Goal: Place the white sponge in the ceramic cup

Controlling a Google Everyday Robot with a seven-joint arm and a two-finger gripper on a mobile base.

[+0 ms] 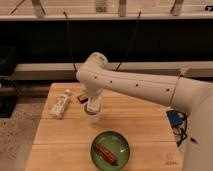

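Closest to the camera, bottom centre of the frame, there's a green plate with something reddish-brown lying on it. It sits near the cup but isn't touching it, so it only matters if the cup gets shoved forward.

Middle of the frame is where the action is. The hand points straight down into the mouth of the ceramic cup, which stands upright on the wooden bench. I honestly can't tell how the hand is set, spread or pinching. There's a pale blob right at the rim that might be the white sponge, but I wouldn't swear to it; I don't see it anywhere else on the bench, so my guess is it's at or inside the cup mouth.

What could go wrong: the cup is small and light-looking with no handle, so any sideways drag from the arm could tip or slide it. A soft sponge could also hang up on the rim and spring out, or ride back up with the hand.

Further back, left of centre, a white bottle lies on the bench, and a small dark object sits just behind the cup. Both are off the straight-up exit path.
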